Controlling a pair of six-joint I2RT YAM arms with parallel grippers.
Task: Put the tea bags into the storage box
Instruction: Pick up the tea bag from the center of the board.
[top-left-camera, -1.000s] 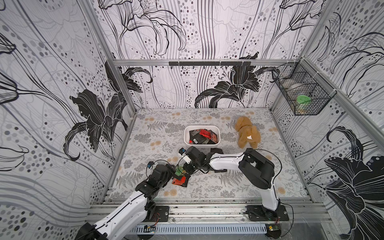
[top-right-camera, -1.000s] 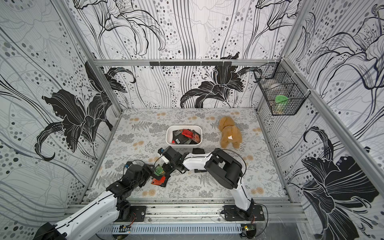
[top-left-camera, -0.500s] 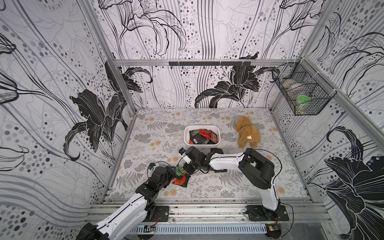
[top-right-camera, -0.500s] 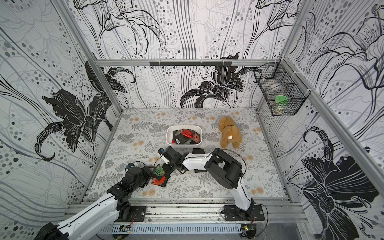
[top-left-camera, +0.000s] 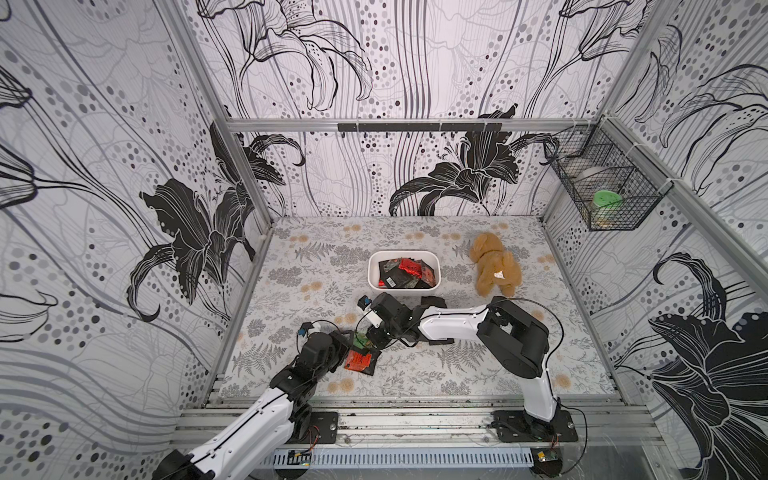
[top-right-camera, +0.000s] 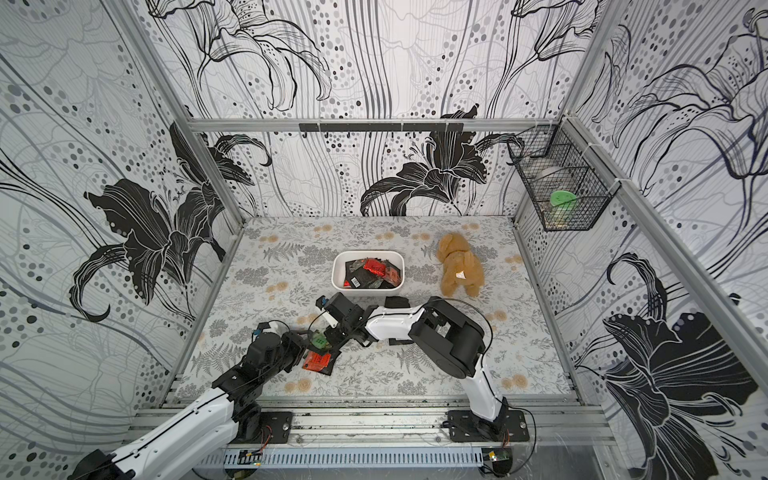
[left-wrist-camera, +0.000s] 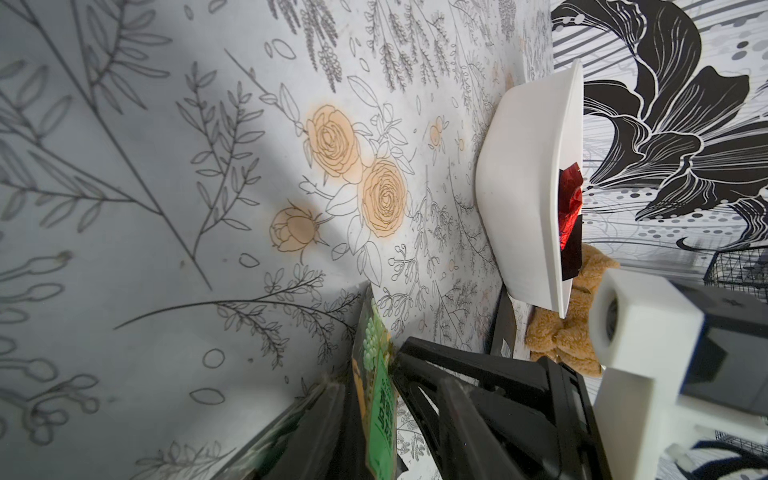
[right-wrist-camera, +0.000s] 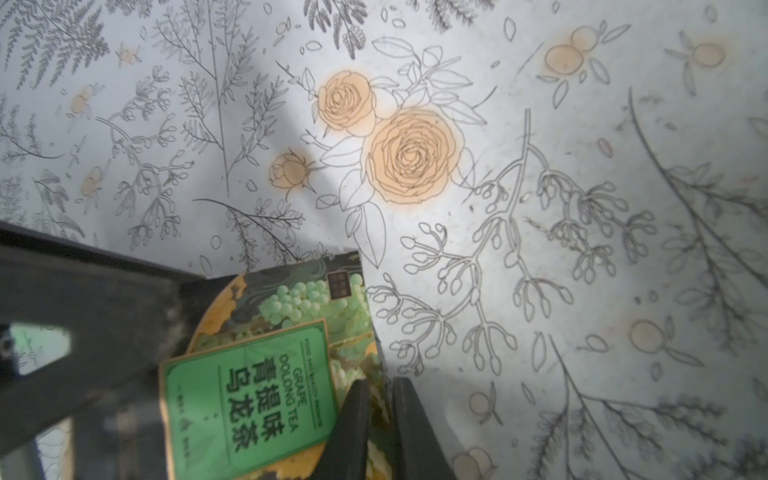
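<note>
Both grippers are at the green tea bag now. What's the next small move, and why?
Probably close the left gripper on the green bag. It stands edge-on right at that gripper, while the right gripper pinches only its edge: a thin hold, I judge, for carrying to the box, which lies beyond with several bags already inside.

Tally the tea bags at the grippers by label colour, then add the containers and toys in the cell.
green-label tea bag: 1
orange-label tea bag: 1
storage box: 1
wire basket: 1
plush toy: 1
Total: 5
</note>
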